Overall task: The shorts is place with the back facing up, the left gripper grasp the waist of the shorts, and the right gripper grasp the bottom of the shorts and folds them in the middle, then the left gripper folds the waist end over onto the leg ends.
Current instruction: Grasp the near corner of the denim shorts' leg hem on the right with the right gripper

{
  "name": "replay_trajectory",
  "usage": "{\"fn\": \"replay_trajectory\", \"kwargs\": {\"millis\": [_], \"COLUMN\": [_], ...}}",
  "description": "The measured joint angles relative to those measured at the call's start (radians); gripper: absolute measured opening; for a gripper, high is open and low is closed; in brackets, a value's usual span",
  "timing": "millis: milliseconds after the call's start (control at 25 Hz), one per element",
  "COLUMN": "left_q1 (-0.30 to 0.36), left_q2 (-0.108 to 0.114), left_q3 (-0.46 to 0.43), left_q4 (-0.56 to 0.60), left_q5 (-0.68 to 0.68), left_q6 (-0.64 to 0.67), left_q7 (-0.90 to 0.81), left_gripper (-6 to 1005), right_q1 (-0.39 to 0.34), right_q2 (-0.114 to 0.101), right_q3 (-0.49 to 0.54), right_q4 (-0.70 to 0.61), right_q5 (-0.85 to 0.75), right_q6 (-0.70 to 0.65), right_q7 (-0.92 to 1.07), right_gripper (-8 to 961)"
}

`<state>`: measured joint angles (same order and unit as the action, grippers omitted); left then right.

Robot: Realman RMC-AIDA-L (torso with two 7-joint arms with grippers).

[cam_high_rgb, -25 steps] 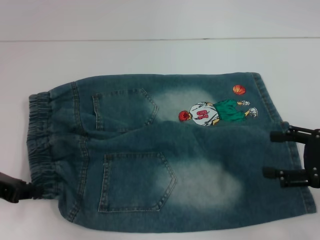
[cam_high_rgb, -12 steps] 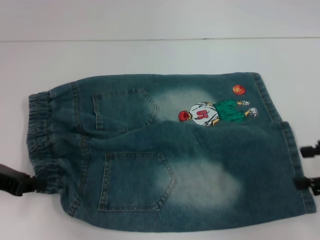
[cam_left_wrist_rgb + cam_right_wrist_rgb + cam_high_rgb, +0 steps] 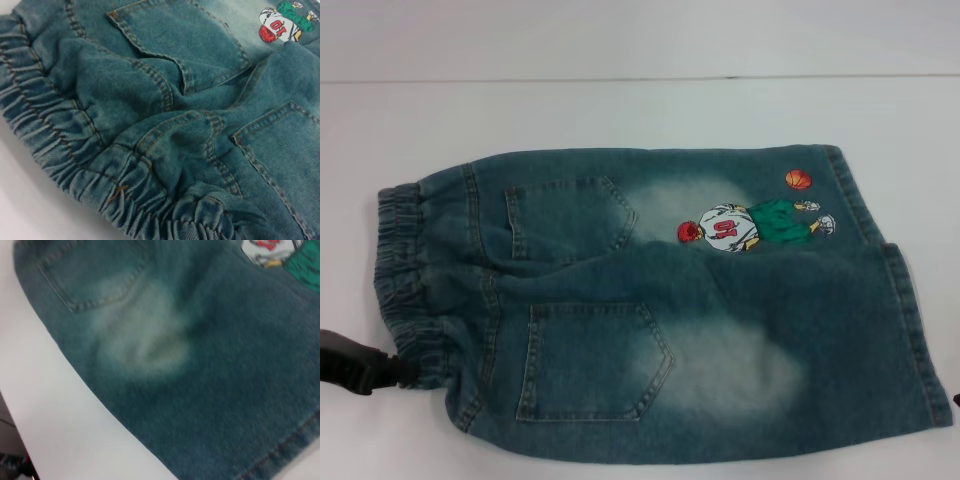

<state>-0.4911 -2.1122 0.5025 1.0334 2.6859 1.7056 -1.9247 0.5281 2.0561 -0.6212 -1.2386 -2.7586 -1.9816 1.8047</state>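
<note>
The denim shorts (image 3: 650,310) lie flat on the white table with the back up, showing two back pockets and a basketball-player patch (image 3: 730,228). The elastic waist (image 3: 405,280) is at the left and the leg ends (image 3: 910,330) are at the right. My left gripper (image 3: 390,370) is a dark shape at the near corner of the waist, touching the gathered band. In the left wrist view the waistband (image 3: 75,165) runs along the left and bottom of the frame from close up, bunched near the gripper. Only a dark sliver of my right gripper (image 3: 955,399) shows at the right edge, beside the near leg hem.
The white table (image 3: 640,110) extends beyond the shorts on the far side and to the left. The right wrist view shows the near leg's faded denim (image 3: 145,335) and the table's near edge (image 3: 30,440).
My right gripper has drawn back to the right, off the leg ends and almost out of the head view. The left gripper has stayed at the waist corner. The shorts have hardly shifted.
</note>
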Motion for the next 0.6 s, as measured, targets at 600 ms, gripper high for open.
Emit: {"fn": "replay_trajectory", "kwargs": {"millis": [600], "left_q1": [0.007], "left_q2": [-0.001], "left_q3": [-0.001], "left_q4": [-0.001], "left_q5": [-0.023], "left_q6": [-0.009], "left_q7": [0.001], "left_gripper": [50], "right_q1": [0.033], "right_q2": [0.017], "right_q3": [-0.089], "right_q4": [0.046], "right_q5": [-0.131], "right_q6": [0.036], "right_q7": [0.109], "right_gripper": [839]}}
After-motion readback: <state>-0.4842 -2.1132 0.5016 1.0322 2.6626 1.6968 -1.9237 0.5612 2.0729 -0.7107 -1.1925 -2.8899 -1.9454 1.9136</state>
